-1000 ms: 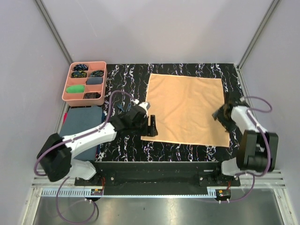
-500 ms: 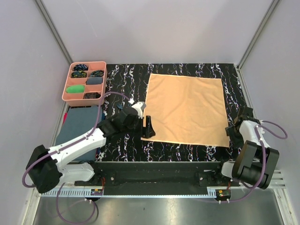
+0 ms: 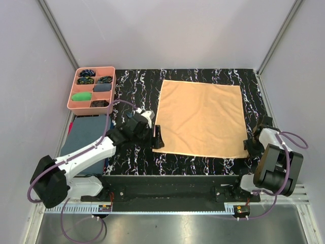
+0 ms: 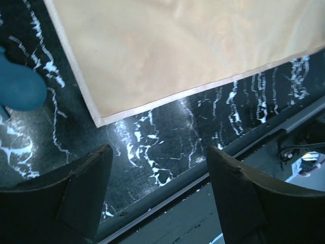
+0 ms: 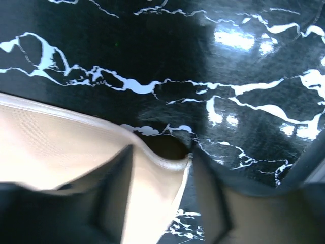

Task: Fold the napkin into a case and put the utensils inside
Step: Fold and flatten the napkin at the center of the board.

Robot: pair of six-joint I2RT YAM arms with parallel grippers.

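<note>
The black marbled table carries the peach napkin, spread flat right of centre in the top view. Its lower right corner is hidden there by the right gripper, whose fingers stand partly apart astride the rumpled hem; whether they press it cannot be told. A dark cloth at left is partly covered by the left arm. The pink tray sits upper left. The left gripper, fingers spread wide, hangs beside the napkin's lower left corner. A blue rounded shape is cut off at the left wrist view's left edge.
</note>
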